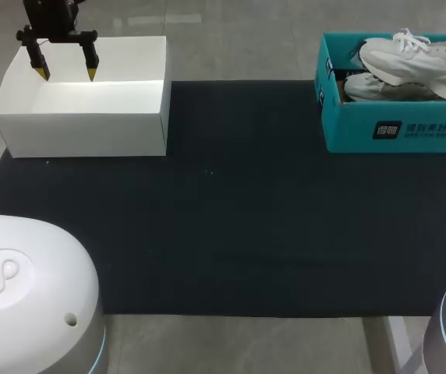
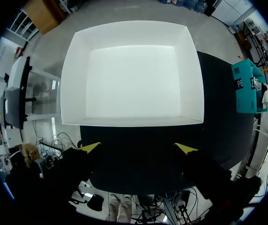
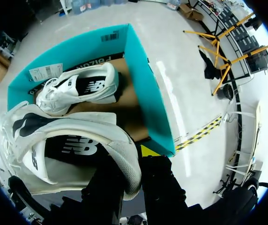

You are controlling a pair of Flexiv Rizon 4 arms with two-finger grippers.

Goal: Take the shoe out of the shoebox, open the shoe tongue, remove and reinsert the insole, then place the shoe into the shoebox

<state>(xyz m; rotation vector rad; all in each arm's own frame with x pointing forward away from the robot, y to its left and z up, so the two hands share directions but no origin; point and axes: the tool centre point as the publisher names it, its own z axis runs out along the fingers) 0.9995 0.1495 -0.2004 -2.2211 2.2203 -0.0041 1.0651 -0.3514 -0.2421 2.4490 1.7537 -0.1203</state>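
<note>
The right gripper (image 3: 133,159) grips the heel rim of the shoe (image 3: 68,140). One yellow tip shows outside the heel, and the other finger goes down inside the collar, so it appears to pinch the heel wall. The left gripper (image 1: 67,72) hangs wide open and empty over the white box (image 1: 83,117), well apart from the work.

The shoe sits at the top of the shoebox (image 1: 398,128), lying over the second shoe (image 1: 387,87) and rising above the box walls. In the head view its long axis runs across the table. The toe points toward the middle of the mat (image 1: 223,218) and the heel toward the right edge, where the gripper has it.

It will probably handle light, with a soft, pliant upper and a stiffer sole and heel counter. The heel looks like the soundest place to hold it, being firm enough not to fold. Held from that end alone, the toe is likely to droop and swing. The loose laces could catch on the second shoe or the shoebox wall. The tongue and insole are thin and floppy, so they probably call for a shallow pinch at their free edge.
</note>
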